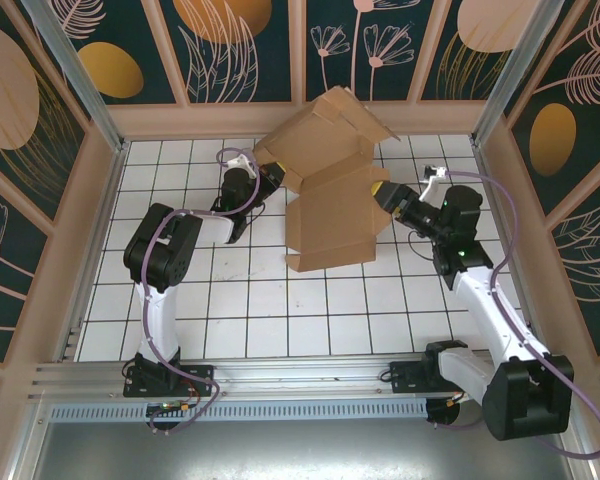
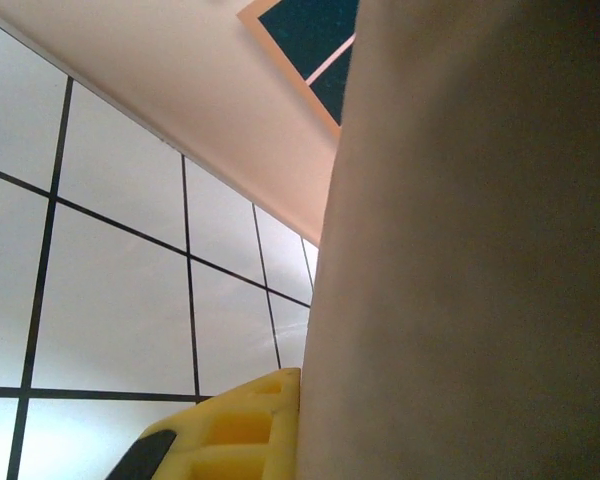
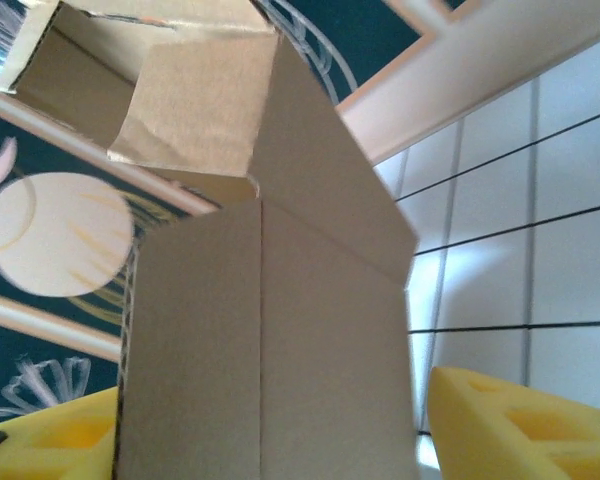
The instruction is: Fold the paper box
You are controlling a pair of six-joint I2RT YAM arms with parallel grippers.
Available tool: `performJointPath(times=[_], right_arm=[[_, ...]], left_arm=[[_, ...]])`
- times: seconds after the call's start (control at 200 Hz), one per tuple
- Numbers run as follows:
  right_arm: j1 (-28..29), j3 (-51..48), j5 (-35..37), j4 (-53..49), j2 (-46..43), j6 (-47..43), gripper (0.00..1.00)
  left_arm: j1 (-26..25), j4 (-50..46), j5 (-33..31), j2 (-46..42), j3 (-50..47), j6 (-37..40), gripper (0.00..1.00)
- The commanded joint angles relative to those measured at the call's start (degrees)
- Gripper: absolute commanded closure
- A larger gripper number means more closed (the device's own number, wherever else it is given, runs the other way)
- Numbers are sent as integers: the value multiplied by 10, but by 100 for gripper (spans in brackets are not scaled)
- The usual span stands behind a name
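Observation:
The paper box (image 1: 330,215), plain brown cardboard, stands partly folded on the white tiles at the back middle, with flaps raised toward the rear wall. My left gripper (image 1: 267,176) is shut on its left edge. In the left wrist view one yellow finger (image 2: 240,430) presses flat against a cardboard panel (image 2: 480,260), which hides the other finger. My right gripper (image 1: 384,192) is at the box's right edge and stands open. A cardboard panel (image 3: 260,330) lies between its yellow fingers (image 3: 520,430), with a gap of floor showing beside the right one.
The tiled floor (image 1: 250,310) is ringed by patterned walls (image 1: 400,50) with pale wooden sills. Aluminium posts (image 1: 75,80) stand at the back corners, and a metal rail (image 1: 280,375) runs along the near edge by the arm bases.

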Motion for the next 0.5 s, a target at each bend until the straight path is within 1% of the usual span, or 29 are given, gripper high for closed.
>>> performJointPath(times=[0.0, 0.08, 0.14, 0.295, 0.385, 0.495], right_arm=[[-2, 57, 82, -111, -27, -108, 34], [-2, 80, 112, -124, -42, -138, 34], [-3, 82, 133, -108, -56, -143, 34], [-8, 91, 144, -61, -76, -147, 35], [-13, 97, 129, -22, -76, -141, 35], [-16, 107, 92, 17, -63, -134, 35]], left_arm=[[4, 42, 43, -12, 9, 33, 100], [6, 28, 59, -13, 16, 52, 100], [8, 16, 69, -13, 22, 65, 100], [9, -10, 97, -12, 35, 98, 100], [10, -29, 116, -10, 45, 116, 100], [11, -38, 121, -9, 49, 122, 100]])
